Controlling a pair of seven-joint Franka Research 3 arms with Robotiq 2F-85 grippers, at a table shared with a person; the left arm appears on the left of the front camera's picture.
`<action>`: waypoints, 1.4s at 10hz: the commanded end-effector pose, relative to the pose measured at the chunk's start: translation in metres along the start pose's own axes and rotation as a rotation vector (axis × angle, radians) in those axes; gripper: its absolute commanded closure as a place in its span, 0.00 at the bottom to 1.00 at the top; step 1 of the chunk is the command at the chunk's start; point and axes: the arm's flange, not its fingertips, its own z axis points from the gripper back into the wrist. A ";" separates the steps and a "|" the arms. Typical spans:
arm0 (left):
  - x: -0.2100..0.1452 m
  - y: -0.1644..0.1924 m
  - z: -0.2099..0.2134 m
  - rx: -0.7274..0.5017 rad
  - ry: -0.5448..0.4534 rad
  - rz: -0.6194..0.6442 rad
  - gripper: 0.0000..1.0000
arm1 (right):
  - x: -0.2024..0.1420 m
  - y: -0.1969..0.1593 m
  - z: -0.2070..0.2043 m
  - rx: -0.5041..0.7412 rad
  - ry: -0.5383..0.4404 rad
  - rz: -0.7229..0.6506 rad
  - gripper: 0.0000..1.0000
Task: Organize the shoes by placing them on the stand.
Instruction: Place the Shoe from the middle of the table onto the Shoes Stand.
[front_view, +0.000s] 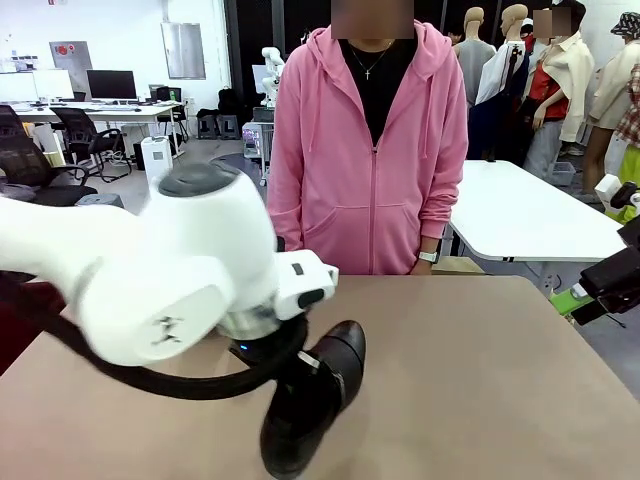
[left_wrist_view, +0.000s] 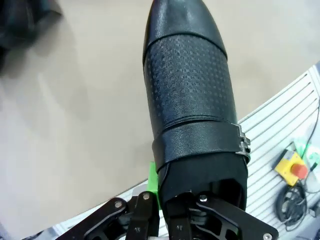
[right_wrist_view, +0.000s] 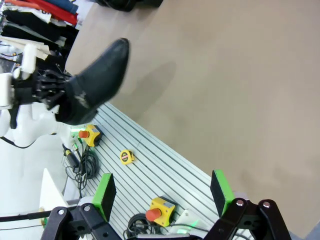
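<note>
My left gripper (left_wrist_view: 192, 202) is shut on the heel opening of one of the shoes (left_wrist_view: 187, 85), a glossy black loafer with a textured top and a strap. One green pad (left_wrist_view: 153, 187) presses its outer side. The front view has this shoe (front_view: 318, 400) held with its toe toward the far side under my left wrist, near the table's front edge. Seen from the right wrist, the same shoe (right_wrist_view: 97, 85) sits tilted in the left gripper (right_wrist_view: 50, 92), above the table. My right gripper (right_wrist_view: 162, 192) is open with nothing between its fingers, off the table's right edge (front_view: 595, 292). The stand is out of view.
A person in a pink hoodie (front_view: 370, 150) stands at the far side of the tan table (front_view: 480, 380). Dark objects lie at a far table edge (right_wrist_view: 130, 4) (left_wrist_view: 20, 20). Below the near edge a ribbed metal base (right_wrist_view: 150, 165) carries emergency-stop buttons (right_wrist_view: 160, 210), cables and a tape measure (right_wrist_view: 127, 157).
</note>
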 end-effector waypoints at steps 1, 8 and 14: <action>-0.034 0.038 0.040 -0.025 -0.086 0.023 1.00 | 0.000 -0.002 0.003 0.009 -0.005 0.024 0.00; -0.033 0.035 0.039 -0.011 -0.067 0.059 1.00 | 0.000 -0.002 0.003 0.009 -0.005 0.024 0.00; 0.030 0.290 0.106 0.086 -0.266 0.384 1.00 | 0.000 -0.002 0.003 0.009 -0.005 0.024 0.00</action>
